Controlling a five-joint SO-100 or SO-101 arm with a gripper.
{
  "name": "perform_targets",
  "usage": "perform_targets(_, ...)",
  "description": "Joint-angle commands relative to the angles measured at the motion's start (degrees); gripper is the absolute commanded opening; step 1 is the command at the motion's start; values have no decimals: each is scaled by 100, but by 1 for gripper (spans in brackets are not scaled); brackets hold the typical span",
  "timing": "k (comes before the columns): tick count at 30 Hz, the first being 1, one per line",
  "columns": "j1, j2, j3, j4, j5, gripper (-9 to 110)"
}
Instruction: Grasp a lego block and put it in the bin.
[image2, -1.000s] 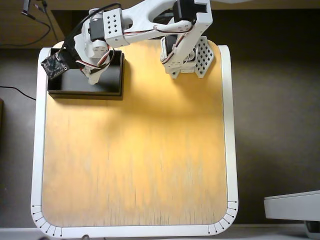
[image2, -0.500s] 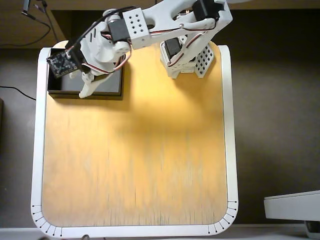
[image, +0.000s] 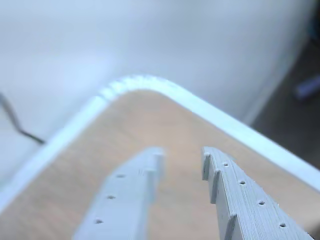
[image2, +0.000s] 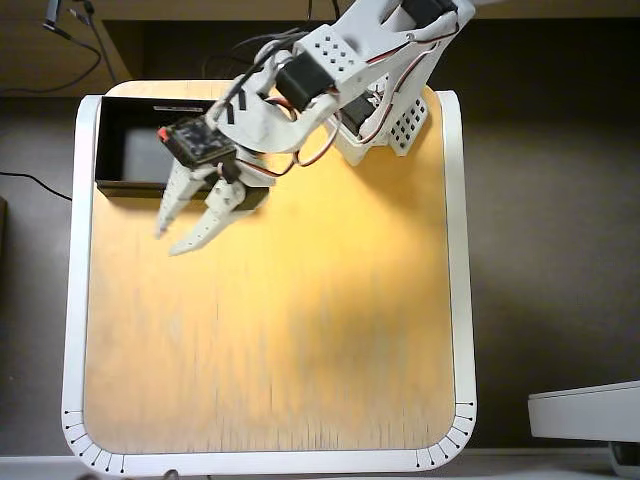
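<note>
While no lego block shows in either view, the bin (image2: 130, 150) sits at the far left corner of the table (image2: 300, 330) in the overhead view, its visible floor dark; the gripper (image2: 172, 238) hangs over bare wood just near of the bin, jaws nearly closed and empty; the wrist view shows both fingers (image: 240, 200) short of the table's rounded white corner.

white-rimmed wooden table (image2: 270, 330), dark floor (image2: 550, 250)
</note>
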Motion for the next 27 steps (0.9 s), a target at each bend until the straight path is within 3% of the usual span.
perform_targets(1, -668, 580, -835, -237, -105, 1)
perform_targets(16, -3498, 2839, 1441, -237, 141, 0)
perform_targets(27, -4623, 3006, 2979, -237, 448, 0)
